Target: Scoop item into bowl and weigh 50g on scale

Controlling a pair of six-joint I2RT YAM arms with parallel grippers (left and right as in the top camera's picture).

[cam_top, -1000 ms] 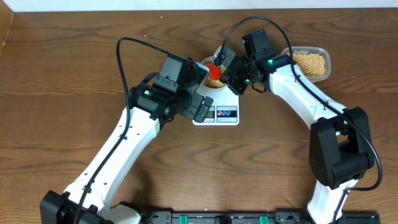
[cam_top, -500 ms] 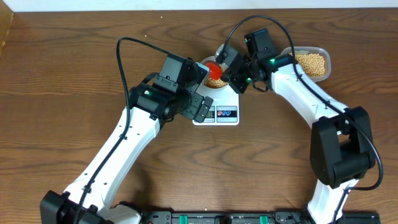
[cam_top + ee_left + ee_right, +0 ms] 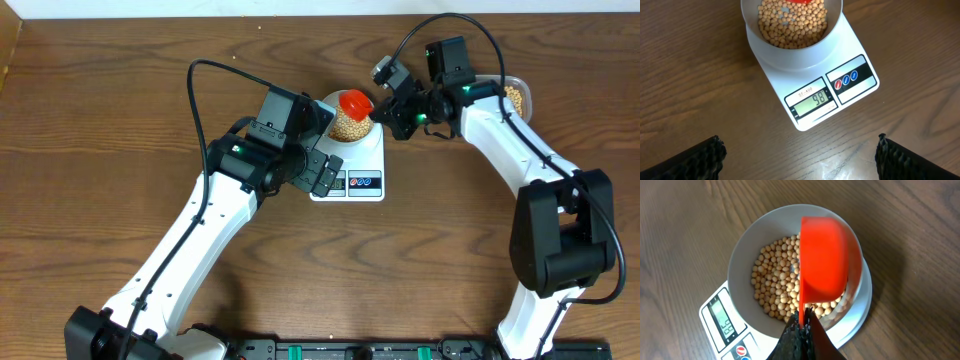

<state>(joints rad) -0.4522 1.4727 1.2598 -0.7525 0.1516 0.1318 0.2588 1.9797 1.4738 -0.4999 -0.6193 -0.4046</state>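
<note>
I've got the right gripper (image 3: 801,328) clamped tight on the thin handle of the red scoop (image 3: 829,260), fingers pressed together around it. The scoop is tipped on its side over the bowl (image 3: 740,255), covering the bowl's right part in the right wrist view. Whether its lip touches the beans (image 3: 774,282), I can't tell. The beans lie in a loose heap across the bottom of the bowl, and the bowl sits on the scale (image 3: 790,80).

From overhead, the scoop is over the far side of the bowl, with the right gripper just beside it on the right.

On the left wrist camera, the scale lies at an angle on the wooden table (image 3: 690,75). The bowl is on its far end, and the display (image 3: 812,102) and round buttons (image 3: 845,80) run along the near edge. The display reads what looks like 98.

My left gripper (image 3: 800,145) hangs over the table on the near side of the scale. Its fingers (image 3: 705,156) are spread wide with nothing between them.

Behind the right arm, the clear tub (image 3: 518,95) shows only in part, with more beans inside it.
</note>
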